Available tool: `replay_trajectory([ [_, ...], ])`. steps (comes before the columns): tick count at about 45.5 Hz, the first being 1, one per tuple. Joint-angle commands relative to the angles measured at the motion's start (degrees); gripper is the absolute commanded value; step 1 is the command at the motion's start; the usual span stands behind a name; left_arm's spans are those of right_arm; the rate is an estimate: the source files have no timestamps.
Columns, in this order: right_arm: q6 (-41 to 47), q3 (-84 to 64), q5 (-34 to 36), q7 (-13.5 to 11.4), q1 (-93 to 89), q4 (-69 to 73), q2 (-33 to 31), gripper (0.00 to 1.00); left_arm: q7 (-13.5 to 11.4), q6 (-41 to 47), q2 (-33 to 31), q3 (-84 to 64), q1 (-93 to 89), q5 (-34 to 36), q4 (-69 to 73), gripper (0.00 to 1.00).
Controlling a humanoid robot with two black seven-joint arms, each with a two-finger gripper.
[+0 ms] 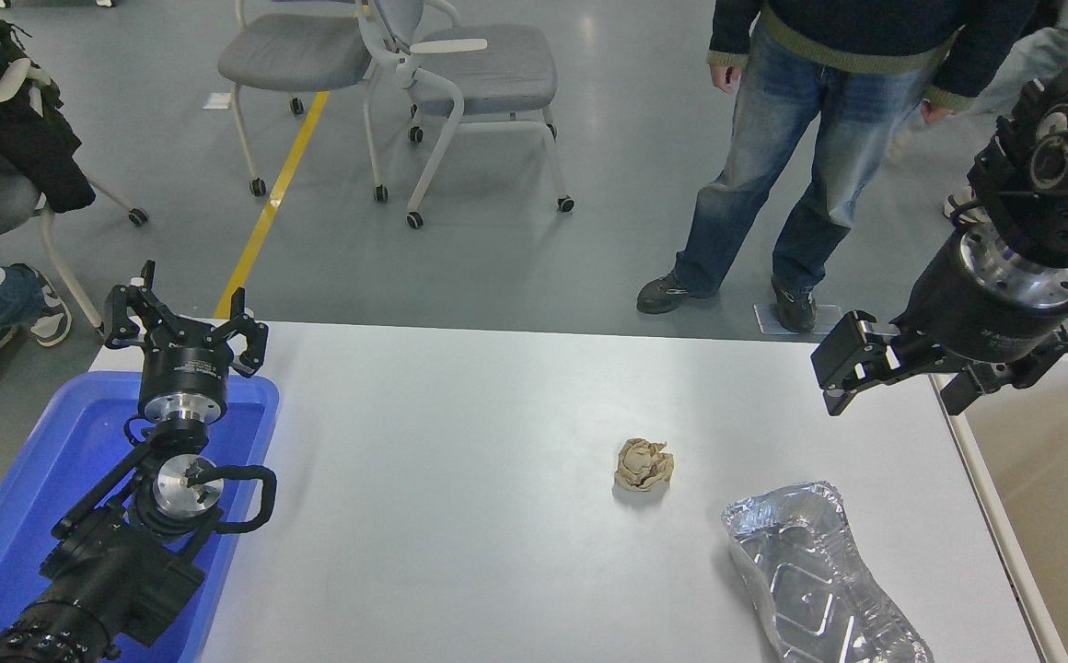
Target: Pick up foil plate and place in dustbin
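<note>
Surface [460, 479]: white, mostly bare, wide open room across the middle and left. Far edge runs along the grey floor, right edge butts against the bin [1050, 479], beige with a cream rim, only partly in frame at lower right. Blue tub [0, 516] sits off the left edge.

Left arm parked at lower left over the tub, left hand [182, 322] open, fingers spread, pointing away from camera.

Right arm comes in from the right edge, high; right hand [898, 382] hangs above the surface's far right corner near the bin rim, open, holding nothing, well apart from the plate.

Plate [815, 580]: silver foil, crumpled, lying flat at the near right of the surface, near the right edge and bin. Long axis runs from upper left to lower right, near end cut off by the frame bottom. Nothing on top of it.

Paper ball [644, 464]: tan, small, just up-left of the plate, apart from it.

Person [819, 138] in jeans stands beyond the far edge; two grey chairs [387, 55] further back
</note>
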Motion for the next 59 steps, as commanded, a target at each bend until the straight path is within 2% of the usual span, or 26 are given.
replay_trajectory([
  [1,0.01,0.19,-8.33,0.01,-1.74,-1.04,-6.57,1.0,0.03,-0.03,0.0,0.0,0.0,0.01,-0.01,0.99],
  [9,-0.08,1.59,-18.01,0.01,-5.87,-3.85,-13.08,1.0,0.03,-0.03,0.0,0.0,0.0,0.01,0.08,0.99],
  [16,-2.09,4.05,-22.14,0.01,-11.93,-5.26,-16.16,1.0,0.03,-0.03,0.0,0.0,0.0,0.01,-0.01,0.99],
  [26,-6.23,11.78,-23.38,0.01,-26.51,-11.93,-15.99,1.0,0.03,-0.03,0.0,0.0,0.0,0.01,0.08,0.99],
  [38,-11.5,20.92,-28.47,0.01,-45.24,-20.47,-15.02,1.0,-0.06,-0.03,0.0,0.0,0.0,0.01,-0.01,0.99],
  [48,-13.17,24.88,-32.08,0.01,-52.45,-23.02,-15.02,1.0,0.03,-0.03,0.0,0.0,0.0,0.01,-0.01,0.99],
  [59,-14.58,27.17,-33.04,0.01,-57.2,-24.68,-14.32,1.0,0.03,-0.03,0.09,0.0,0.0,0.01,0.08,0.99],
])
